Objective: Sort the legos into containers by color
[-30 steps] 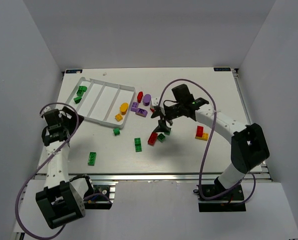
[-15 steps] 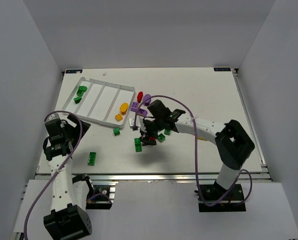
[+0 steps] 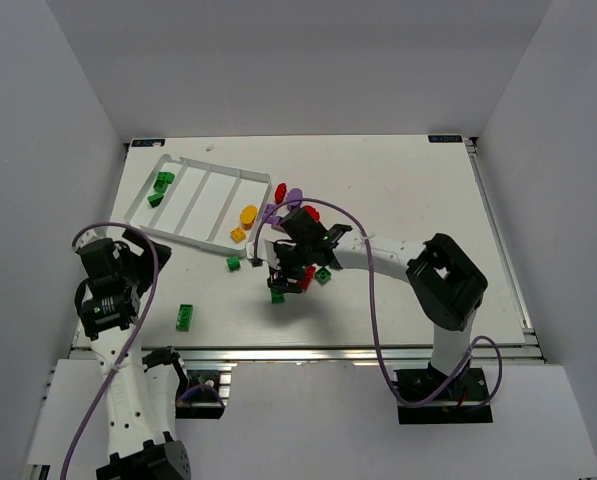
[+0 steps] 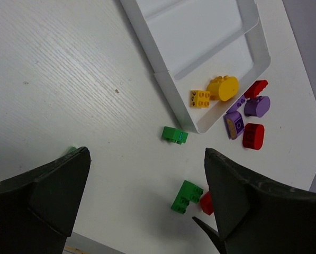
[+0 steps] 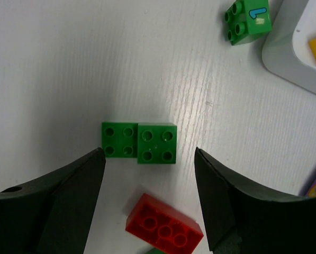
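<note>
Left arm [image 3: 113, 305] folded, left gripper [image 4: 147, 159] spread wide; right arm [image 3: 378, 252] reaches left, right gripper [image 5: 147, 153] spread, pointing down

A white table [image 3: 418, 190] with a finely ribbed top is boxed in by a plain pale grey back wall [image 3: 298, 60], left wall [image 3: 38, 150] and right wall [image 3: 568, 150], with an aluminium rail [image 3: 308, 352] along its near edge, under soft, even light.

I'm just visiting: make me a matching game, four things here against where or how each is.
1 yellow oval brick
2 green brick pair
3 purple oval brick
4 left tool

A open, empty
B on the table under the right tool
C in the tray
D on the table beside the tray

Pairs: 1-C, 2-B, 3-D, 4-A
</note>
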Robot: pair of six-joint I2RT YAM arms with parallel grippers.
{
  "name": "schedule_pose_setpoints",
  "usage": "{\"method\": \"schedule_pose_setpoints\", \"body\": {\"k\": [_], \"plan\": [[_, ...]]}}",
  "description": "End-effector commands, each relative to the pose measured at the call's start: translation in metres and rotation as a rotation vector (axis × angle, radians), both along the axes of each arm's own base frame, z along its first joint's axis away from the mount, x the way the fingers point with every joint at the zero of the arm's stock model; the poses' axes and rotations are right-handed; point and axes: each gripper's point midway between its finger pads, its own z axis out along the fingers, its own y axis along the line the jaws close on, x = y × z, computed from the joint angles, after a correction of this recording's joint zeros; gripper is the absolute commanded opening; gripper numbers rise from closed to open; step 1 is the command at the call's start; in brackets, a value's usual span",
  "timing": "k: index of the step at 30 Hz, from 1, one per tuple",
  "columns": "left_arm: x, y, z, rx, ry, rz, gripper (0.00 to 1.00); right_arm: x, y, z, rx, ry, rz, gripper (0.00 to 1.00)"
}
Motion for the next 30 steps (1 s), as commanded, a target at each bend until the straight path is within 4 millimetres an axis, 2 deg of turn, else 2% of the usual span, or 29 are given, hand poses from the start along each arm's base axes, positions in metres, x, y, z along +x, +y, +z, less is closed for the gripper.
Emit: {"method": "schedule_pose_setpoints", "body": {"k": [1, 11, 24, 30], "plan": [[-0.006, -0.001, 0.000, -0.008, 0.019, 0.008, 0.98, 0.010, 0.015, 0.004, 0.029, -0.038, 0.040, 0.72], [-0.014, -0.005, -0.005, -0.013, 0.025, 0.007, 0.98, 0.012, 0.019, -0.008, 0.005, -0.038, 0.049, 0.68], [-0.012, -0.012, -0.007, -0.052, 0.009, -0.008, 0.98, 0.013, 0.022, -0.023, -0.021, -0.019, 0.069, 0.60], [-0.010, -0.017, -0.006, -0.074, -0.006, -0.027, 0.98, 0.011, 0.023, -0.020, -0.022, -0.014, 0.084, 0.46]]}}
